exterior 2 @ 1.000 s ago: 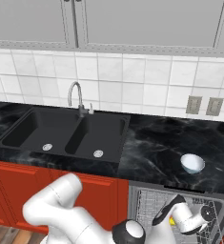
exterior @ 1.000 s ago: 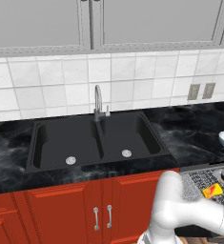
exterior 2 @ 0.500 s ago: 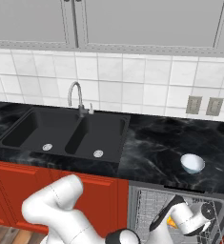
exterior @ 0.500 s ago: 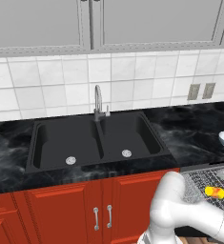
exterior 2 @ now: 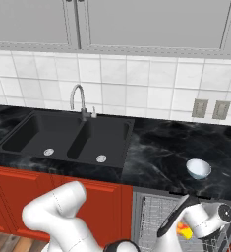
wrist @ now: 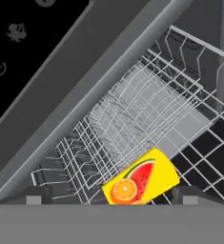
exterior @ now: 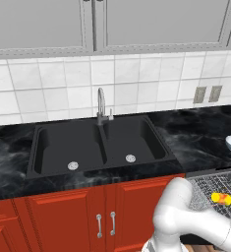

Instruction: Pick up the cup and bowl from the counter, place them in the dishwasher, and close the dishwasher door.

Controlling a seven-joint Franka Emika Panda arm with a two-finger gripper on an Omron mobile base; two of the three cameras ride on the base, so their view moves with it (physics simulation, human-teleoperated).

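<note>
Lying in the dishwasher (wrist: 147, 119), the cup (wrist: 141, 178) shows fruit print between released gripper (wrist: 111, 195) fingertips.

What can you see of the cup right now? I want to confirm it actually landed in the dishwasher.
The cup is a small yellow cylinder with an orange-red end, printed with an orange slice and a watermelon slice. It lies on its side on the grey wire rack of the dishwasher, resting on the mesh. In the hand view it sits between the open gripper's fingertips, apparently released. The left base view shows it lying on the rack below the counter edge.
</note>
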